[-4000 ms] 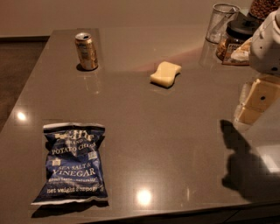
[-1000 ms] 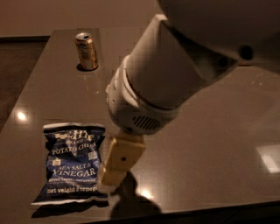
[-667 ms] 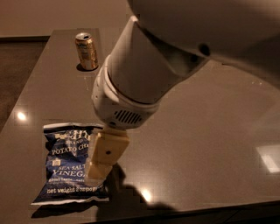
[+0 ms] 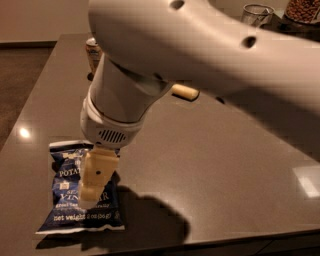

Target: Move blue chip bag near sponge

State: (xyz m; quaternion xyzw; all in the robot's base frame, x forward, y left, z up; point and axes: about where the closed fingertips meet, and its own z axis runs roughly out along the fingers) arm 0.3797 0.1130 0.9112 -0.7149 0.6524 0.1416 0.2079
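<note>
The blue chip bag (image 4: 67, 200) lies flat near the front left of the dark table (image 4: 215, 150), its white lettering partly covered. My gripper (image 4: 95, 182) hangs from the big white arm directly over the bag's middle, its cream fingers pointing down at it. Only a small pale yellow corner of the sponge (image 4: 185, 92) shows past the arm, further back near the table's middle. The arm hides the rest of it.
A drink can (image 4: 92, 50) stands at the back left, mostly hidden behind the arm. A clear glass (image 4: 256, 14) and a dark container of nuts (image 4: 302, 10) stand at the back right. The table's front edge runs just below the bag.
The arm has swung in from the right and moved left over the table. The gripper now hangs over the chip bag's middle; the bag has not moved.
</note>
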